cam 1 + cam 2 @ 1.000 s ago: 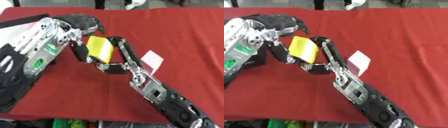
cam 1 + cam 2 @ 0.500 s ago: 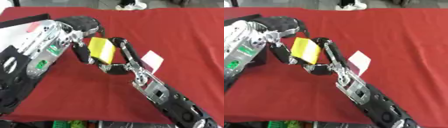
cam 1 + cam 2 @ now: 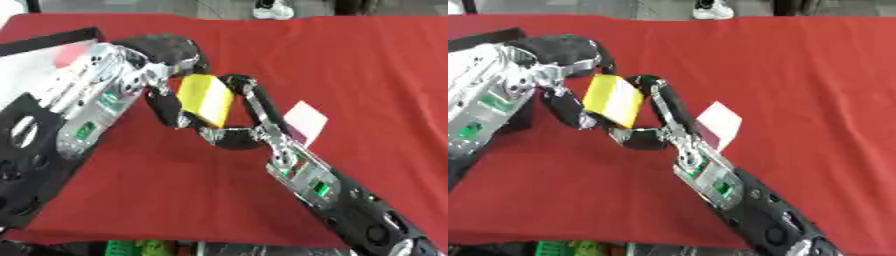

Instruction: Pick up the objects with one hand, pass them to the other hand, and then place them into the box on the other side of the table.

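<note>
Fingers of both hands are on the yellow block (image 3: pixel 205 100) at once. Vs 1 s ago: the block sits between the same two hands, about the same spot over the surface; whole view has hardly changed. L arm has stayed about where it was. Nothing let go in that time.

R hand (image 3: pixel 234 136) comes up from lower right, palm off to the block's lower right, fingers (image 3: pixel 254 102) curled up along its right side to the top corner, thumb side on the lower left. So it's clamped round the block.

L hand (image 3: pixel 166 47) comes in from upper left, a dark finger (image 3: pixel 164 107) running down the block's left edge and touching it; the rest of the hand sits on the block's top. It looks curled onto the block too, tho I can't see how much of the block it covers.

Block is tilted, top leaning toward the L arm, held clear of the red surface (image 3: pixel 367 65), not resting on it.

White cube (image 3: pixel 717 124) lies on the surface just beside the R wrist, on its right, partly tucked behind the arm. Box (image 3: pixel 39 62) shows at far left, dark rim, pale inside w/ sth reddish in it; mostly hidden by the L forearm. Green bits (image 3: pixel 140 247) at the near edge, below the cloth, can't make them out.
</note>
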### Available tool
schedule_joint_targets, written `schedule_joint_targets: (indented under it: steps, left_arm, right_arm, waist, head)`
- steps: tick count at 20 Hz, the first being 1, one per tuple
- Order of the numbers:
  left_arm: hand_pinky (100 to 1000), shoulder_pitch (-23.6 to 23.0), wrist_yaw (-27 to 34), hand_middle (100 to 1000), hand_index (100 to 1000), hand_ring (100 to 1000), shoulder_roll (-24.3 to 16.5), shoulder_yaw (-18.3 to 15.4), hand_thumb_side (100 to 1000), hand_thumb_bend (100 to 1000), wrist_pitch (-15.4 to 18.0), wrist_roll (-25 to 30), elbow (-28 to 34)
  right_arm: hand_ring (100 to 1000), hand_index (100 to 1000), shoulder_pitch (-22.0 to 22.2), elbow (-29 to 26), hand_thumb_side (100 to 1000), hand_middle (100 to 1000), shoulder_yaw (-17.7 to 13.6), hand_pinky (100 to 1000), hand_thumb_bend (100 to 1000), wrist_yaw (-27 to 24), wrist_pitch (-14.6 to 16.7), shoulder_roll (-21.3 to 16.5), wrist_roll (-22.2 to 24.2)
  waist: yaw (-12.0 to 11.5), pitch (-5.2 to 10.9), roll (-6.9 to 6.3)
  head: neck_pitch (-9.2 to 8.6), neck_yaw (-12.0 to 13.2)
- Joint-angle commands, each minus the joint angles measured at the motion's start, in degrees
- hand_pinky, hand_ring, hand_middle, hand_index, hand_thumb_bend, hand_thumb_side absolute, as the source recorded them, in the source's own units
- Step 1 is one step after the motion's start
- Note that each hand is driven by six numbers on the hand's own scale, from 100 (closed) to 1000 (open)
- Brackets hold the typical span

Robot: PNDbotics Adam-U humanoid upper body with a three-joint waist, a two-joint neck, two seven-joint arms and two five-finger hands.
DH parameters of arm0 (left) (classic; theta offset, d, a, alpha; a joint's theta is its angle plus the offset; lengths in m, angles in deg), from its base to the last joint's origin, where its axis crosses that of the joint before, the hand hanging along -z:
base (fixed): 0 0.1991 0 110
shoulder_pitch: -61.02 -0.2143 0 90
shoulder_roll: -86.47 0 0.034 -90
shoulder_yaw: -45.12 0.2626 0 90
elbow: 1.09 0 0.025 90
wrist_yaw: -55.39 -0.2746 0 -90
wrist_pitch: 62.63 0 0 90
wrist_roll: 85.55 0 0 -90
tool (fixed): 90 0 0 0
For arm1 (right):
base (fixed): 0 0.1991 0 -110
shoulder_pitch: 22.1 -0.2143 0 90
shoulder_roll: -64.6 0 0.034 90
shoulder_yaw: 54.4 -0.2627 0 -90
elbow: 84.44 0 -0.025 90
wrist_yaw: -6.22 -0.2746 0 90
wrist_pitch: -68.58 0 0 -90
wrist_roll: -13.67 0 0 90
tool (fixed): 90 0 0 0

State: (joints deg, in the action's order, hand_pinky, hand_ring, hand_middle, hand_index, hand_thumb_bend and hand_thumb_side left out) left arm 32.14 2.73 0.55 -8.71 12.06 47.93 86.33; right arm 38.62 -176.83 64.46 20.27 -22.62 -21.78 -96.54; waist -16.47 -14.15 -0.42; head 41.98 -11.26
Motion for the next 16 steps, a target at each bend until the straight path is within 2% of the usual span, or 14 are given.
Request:
schedule_joint_targets:
  steps: [1, 5, 8, 11, 16]
  left_arm:
    - [841, 1.1, -1.4, 617, 558, 773, -0.8, -0.7, 100, 298, 0.0, -0.7, 0.1]
    - [825, 1.2, -2.2, 584, 485, 753, -0.8, -0.6, 100, 276, 0.1, -1.3, 0.3]
    - [820, 1.2, -3.1, 570, 462, 749, -0.9, -0.5, 100, 318, 0.3, -1.6, 0.1]
    - [817, 1.2, -4.2, 557, 455, 743, -0.7, -0.4, 100, 344, 0.8, -1.9, -0.1]
    - [811, 1.1, -5.8, 539, 448, 736, -0.6, -0.3, 100, 408, 1.6, -1.9, -0.9]
  right_arm:
    - [474, 582, -0.7, -2.0, 100, 401, 0.6, 799, 100, 0.4, 0.2, 0.0, 0.1]
    - [492, 611, -0.7, -1.8, 100, 428, 0.7, 805, 100, 0.3, 0.1, -0.1, 0.5]
    - [567, 719, -0.8, -1.4, 108, 526, 0.6, 835, 100, 1.0, -0.5, -0.2, 1.6]
    - [664, 844, -0.9, -1.3, 179, 623, 0.7, 881, 185, 3.2, -1.3, -0.3, 4.3]
    - [710, 910, -1.0, -1.8, 238, 666, 0.4, 921, 224, 7.2, -1.9, -0.4, 8.2]
  waist:
    - [0.0, 1.36, -0.06]
    - [0.0, 1.41, -0.04]
    - [0.0, 1.43, -0.04]
    - [0.0, 1.42, -0.03]
    - [0.1, 1.38, -0.03]
  head:
    - [-0.45, 0.1]
    - [-0.44, 0.1]
    - [-0.43, 0.2]
    - [-0.52, 0.2]
    - [-0.53, 0.4]
